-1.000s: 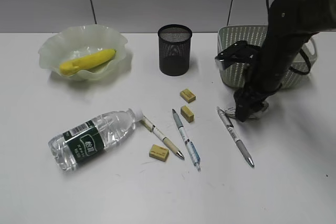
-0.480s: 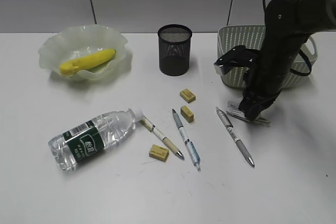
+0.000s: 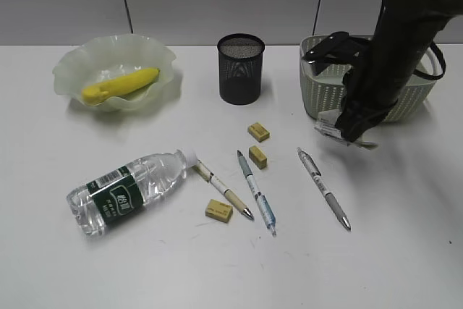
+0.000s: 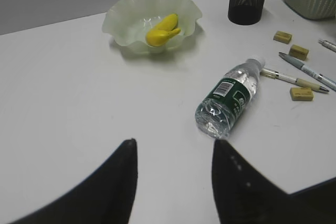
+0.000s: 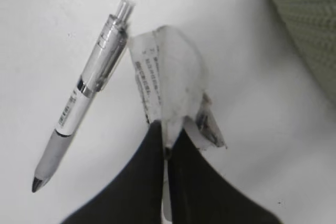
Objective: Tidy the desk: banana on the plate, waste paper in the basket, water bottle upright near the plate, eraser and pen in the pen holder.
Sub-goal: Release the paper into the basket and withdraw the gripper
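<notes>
Our right hand (image 5: 167, 148) is pinched tight on the waste paper (image 5: 168, 93), lifted clear of the bench (image 3: 405, 236) and hanging just beside the basket (image 3: 325, 99), presumably to drop it in. Our left hand (image 4: 173, 169) idles with fingers spread, holding nothing.

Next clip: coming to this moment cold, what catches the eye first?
The right pincer, shut on the waste paper, holds it just in front of the basket, above the desk. Next, the water bottle lying on its side at front left, with pens and erasers scattered mid-desk. The banana already sits in the plate.
</notes>
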